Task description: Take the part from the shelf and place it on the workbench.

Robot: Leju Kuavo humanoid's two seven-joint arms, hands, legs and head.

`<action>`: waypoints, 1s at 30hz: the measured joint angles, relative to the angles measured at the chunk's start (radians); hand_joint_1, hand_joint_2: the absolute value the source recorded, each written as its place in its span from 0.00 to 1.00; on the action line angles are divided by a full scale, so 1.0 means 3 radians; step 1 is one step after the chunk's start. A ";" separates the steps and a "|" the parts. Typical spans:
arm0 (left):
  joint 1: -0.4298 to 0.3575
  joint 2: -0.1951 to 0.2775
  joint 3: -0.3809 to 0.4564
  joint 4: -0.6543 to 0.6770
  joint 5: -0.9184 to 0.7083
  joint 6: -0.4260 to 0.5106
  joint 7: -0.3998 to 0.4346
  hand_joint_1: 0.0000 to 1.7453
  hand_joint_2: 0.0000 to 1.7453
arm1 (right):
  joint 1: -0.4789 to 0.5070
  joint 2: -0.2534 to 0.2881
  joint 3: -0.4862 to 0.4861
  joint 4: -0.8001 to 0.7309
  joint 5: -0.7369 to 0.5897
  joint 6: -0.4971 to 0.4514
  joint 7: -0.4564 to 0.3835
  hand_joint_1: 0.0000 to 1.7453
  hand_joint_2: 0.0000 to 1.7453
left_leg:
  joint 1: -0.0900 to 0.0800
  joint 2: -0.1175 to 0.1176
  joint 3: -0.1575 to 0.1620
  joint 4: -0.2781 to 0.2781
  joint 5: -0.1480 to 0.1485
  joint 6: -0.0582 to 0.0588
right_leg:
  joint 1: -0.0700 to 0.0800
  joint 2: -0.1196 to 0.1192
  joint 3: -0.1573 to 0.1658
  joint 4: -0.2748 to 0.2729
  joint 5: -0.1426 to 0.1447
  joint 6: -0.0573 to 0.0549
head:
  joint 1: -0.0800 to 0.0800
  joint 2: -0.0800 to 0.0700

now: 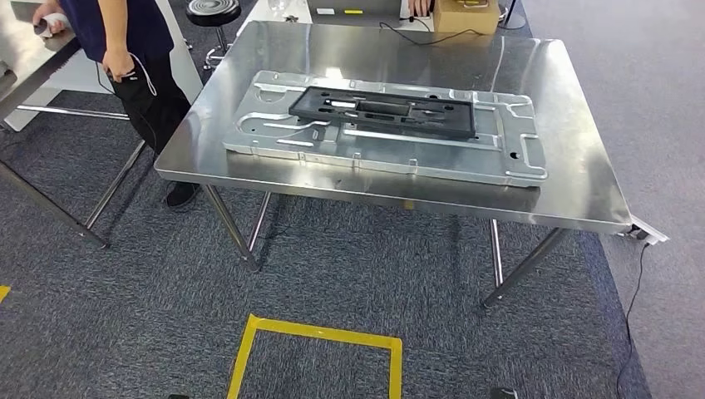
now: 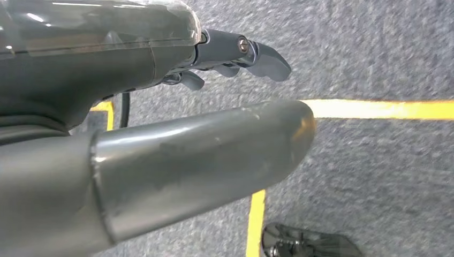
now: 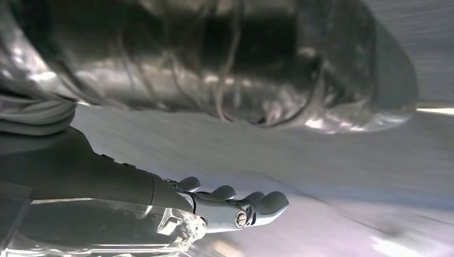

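You see the black part (image 1: 384, 111) lying on the silver plate (image 1: 515, 155) on the workbench (image 1: 582, 191). Your left hand (image 2: 176, 128) and right hand (image 3: 176, 209) hang over the carpet, far from it, fingers apart, holding nothing.

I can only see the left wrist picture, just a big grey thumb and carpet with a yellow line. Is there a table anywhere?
Observer: Yes. In the head view a shiny metal workbench stands ahead of the robot.
Operator: Is anything on it?
Observer: A long silver metal panel lies flat on it, with a black part on top of the panel.
Operator: Is the other hand holding something?
Observer: No. The right hand holds nothing, its fingers apart, over carpet.
Operator: Is anybody there?
Observer: A person in dark clothes stands past the bench's far left corner.
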 joint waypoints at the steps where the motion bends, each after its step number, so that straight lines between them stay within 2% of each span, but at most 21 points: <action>1: 0.0002 -0.0002 0.0013 0.0000 0.0008 0.0000 -0.0003 0.00 0.00 | -0.0022 0.0009 -0.0152 0.0128 -0.0041 0.0111 0.0121 0.00 0.00 | 0.0005 -0.0004 -0.0061 0.0178 -0.0151 -0.0006 | 0.0010 -0.0003 -0.0029 -0.0001 0.0026 -0.0016 | 0.0000 0.0000; 2: 0.0004 -0.0003 0.0023 0.0000 0.0013 0.0000 -0.0005 0.00 0.00 | -0.0045 0.0018 -0.0291 0.0248 -0.0072 0.0218 0.0263 0.00 0.00 | 0.0008 -0.0005 -0.0122 0.0388 -0.0285 -0.0014 | 0.0016 -0.0009 -0.0062 0.0004 0.0048 -0.0026 | -0.0001 0.0000; 3: 0.0004 -0.0003 0.0030 0.0000 0.0016 0.0000 -0.0007 0.00 0.00 | -0.0064 0.0028 -0.0411 0.0354 -0.0095 0.0320 0.0412 0.00 0.00 | 0.0009 -0.0006 -0.0162 0.0566 -0.0354 -0.0023 | 0.0022 -0.0019 -0.0094 0.0015 0.0064 -0.0025 | -0.0002 0.0000; 4: 0.0005 -0.0003 0.0036 0.0000 0.0018 0.0000 -0.0010 0.00 0.00 | -0.0082 0.0039 -0.0518 0.0448 -0.0114 0.0421 0.0575 0.00 0.00 | 0.0010 -0.0006 -0.0161 0.0660 -0.0351 -0.0031 | 0.0024 -0.0033 -0.0124 0.0030 0.0075 -0.0024 | -0.0001 0.0000; 5: 0.0005 -0.0003 0.0042 0.0000 0.0019 -0.0001 -0.0012 0.00 0.00 | -0.0101 0.0051 -0.0615 0.0533 -0.0135 0.0523 0.0755 0.00 0.00 | 0.0012 -0.0003 -0.0103 0.0638 -0.0290 -0.0037 | 0.0025 -0.0052 -0.0152 0.0050 0.0082 -0.0021 | -0.0002 0.0000; 7: 0.0001 -0.0003 0.0049 0.0000 0.0019 -0.0004 -0.0016 0.00 0.00 | -0.0144 0.0078 -0.0764 0.0663 -0.0178 0.0726 0.1110 0.00 0.00 | 0.0015 0.0048 0.0160 0.0267 -0.0128 -0.0036 | 0.0025 -0.0089 -0.0195 0.0102 0.0081 -0.0009 | -0.0002 0.0000; 9: -0.0012 -0.0003 0.0056 0.0000 0.0017 -0.0008 -0.0024 0.00 0.00 | -0.0186 0.0116 -0.0886 0.0756 -0.0211 0.0891 0.1421 0.00 0.00 | -0.0006 0.0129 0.0391 -0.0110 -0.0079 -0.0018 | 0.0038 -0.0134 -0.0223 0.0152 0.0073 0.0016 | -0.0001 0.0000; 10: -0.0018 -0.0003 0.0062 0.0000 0.0016 -0.0010 -0.0028 0.00 0.00 | -0.0208 0.0138 -0.0938 0.0794 -0.0220 0.0963 0.1566 0.00 0.00 | -0.0018 0.0149 0.0433 -0.0198 -0.0094 -0.0002 | 0.0045 -0.0158 -0.0230 0.0169 0.0074 0.0031 | 0.0000 0.0000; 12: -0.0015 -0.0003 0.0076 0.0000 0.0013 -0.0013 -0.0034 0.00 0.00 | -0.0252 0.0184 -0.1009 0.0854 -0.0215 0.1090 0.1801 0.00 0.00 | -0.0023 0.0111 0.0420 -0.0234 -0.0095 0.0043 | 0.0055 -0.0207 -0.0233 0.0179 0.0083 0.0062 | 0.0002 0.0000; 13: -0.0010 -0.0004 0.0083 0.0000 0.0010 -0.0013 -0.0035 0.00 0.00 | -0.0269 0.0202 -0.1032 0.0876 -0.0209 0.1152 0.1878 0.00 0.00 | -0.0016 0.0086 0.0414 -0.0249 -0.0085 0.0069 | 0.0052 -0.0199 -0.0237 0.0192 0.0068 0.0080 | 0.0002 0.0000; 14: -0.0006 -0.0005 0.0089 0.0000 0.0007 -0.0014 -0.0036 0.00 0.00 | -0.0281 0.0219 -0.1047 0.0891 -0.0203 0.1209 0.1924 0.00 0.00 | -0.0007 0.0064 0.0403 -0.0260 -0.0066 0.0097 | 0.0049 -0.0165 -0.0258 0.0245 0.0015 0.0097 | 0.0003 0.0000; 16: -0.0006 -0.0007 0.0096 0.0000 0.0000 -0.0013 -0.0036 0.00 0.00 | -0.0291 0.0244 -0.1069 0.0915 -0.0180 0.1322 0.1956 0.00 0.00 | 0.0002 0.0024 0.0375 -0.0271 -0.0026 0.0146 | 0.0036 -0.0056 -0.0374 0.0535 -0.0205 0.0123 | 0.0003 0.0000; 18: -0.0006 -0.0007 0.0098 0.0000 -0.0004 -0.0011 -0.0034 0.00 0.00 | -0.0293 0.0258 -0.1075 0.0934 -0.0143 0.1413 0.1920 0.00 0.00 | 0.0000 -0.0027 0.0332 -0.0266 0.0006 0.0166 | 0.0029 -0.0003 -0.0531 0.0941 -0.0422 0.0132 | 0.0003 0.0000; 19: -0.0003 -0.0007 0.0100 0.0000 -0.0005 -0.0009 -0.0032 0.00 0.00 | -0.0293 0.0261 -0.1075 0.0940 -0.0122 0.1448 0.1884 0.00 0.00 | -0.0001 -0.0057 0.0315 -0.0262 0.0019 0.0165 | 0.0026 0.0004 -0.0562 0.1053 -0.0450 0.0133 | 0.0003 0.0000; 20: 0.0001 -0.0007 0.0101 0.0000 -0.0006 -0.0008 -0.0031 0.00 0.00 | -0.0293 0.0263 -0.1074 0.0944 -0.0103 0.1476 0.1842 0.00 0.00 | -0.0002 -0.0092 0.0302 -0.0256 0.0028 0.0161 | 0.0022 0.0010 -0.0536 0.1043 -0.0410 0.0131 | 0.0004 0.0000; 21: 0.0004 -0.0007 0.0102 0.0000 -0.0009 -0.0008 -0.0030 0.00 0.00 | -0.0293 0.0264 -0.1074 0.0945 -0.0083 0.1496 0.1796 0.00 0.00 | -0.0002 -0.0131 0.0293 -0.0248 0.0035 0.0155 | 0.0018 0.0024 -0.0446 0.0902 -0.0310 0.0124 | 0.0004 0.0000; 23: 0.0002 -0.0011 0.0103 0.0000 -0.0014 -0.0008 -0.0034 0.00 0.00 | -0.0291 0.0263 -0.1074 0.0946 -0.0042 0.1531 0.1708 0.00 0.00 | -0.0004 -0.0200 0.0278 -0.0228 0.0043 0.0141 | 0.0012 0.0138 -0.0204 0.0461 -0.0100 0.0098 | 0.0003 0.0000; 24: -0.0003 -0.0015 0.0103 0.0000 -0.0016 -0.0009 -0.0038 0.00 0.00 | -0.0290 0.0262 -0.1073 0.0948 -0.0023 0.1547 0.1669 0.00 0.00 | -0.0005 -0.0232 0.0264 -0.0216 0.0049 0.0128 | 0.0012 0.0199 -0.0119 0.0283 -0.0047 0.0086 | 0.0003 0.0000; 26: -0.0006 -0.0022 0.0103 0.0000 -0.0021 -0.0011 -0.0047 0.00 0.00 | -0.0297 0.0259 -0.1070 0.0950 0.0013 0.1568 0.1605 0.00 0.00 | -0.0003 -0.0286 0.0224 -0.0206 0.0073 0.0084 | 0.0017 0.0254 -0.0079 0.0161 -0.0047 0.0074 | 0.0002 0.0000; 28: 0.0006 -0.0022 0.0103 0.0000 -0.0023 -0.0011 -0.0052 0.00 0.00 | -0.0312 0.0259 -0.1069 0.0951 0.0034 0.1579 0.1571 0.00 0.00 | 0.0001 -0.0315 0.0194 -0.0207 0.0092 0.0037 | 0.0007 0.0194 -0.0084 0.0130 -0.0028 0.0056 | 0.0002 0.0000; 30: 0.0011 -0.0025 0.0103 0.0000 -0.0024 -0.0011 -0.0054 0.00 0.00 | -0.0313 0.0256 -0.1068 0.0951 0.0043 0.1603 0.1556 0.00 0.00 | -0.0005 -0.0224 0.0132 -0.0084 -0.0002 0.0008 | -0.0007 0.0116 -0.0083 0.0098 0.0002 0.0025 | 0.0001 0.0000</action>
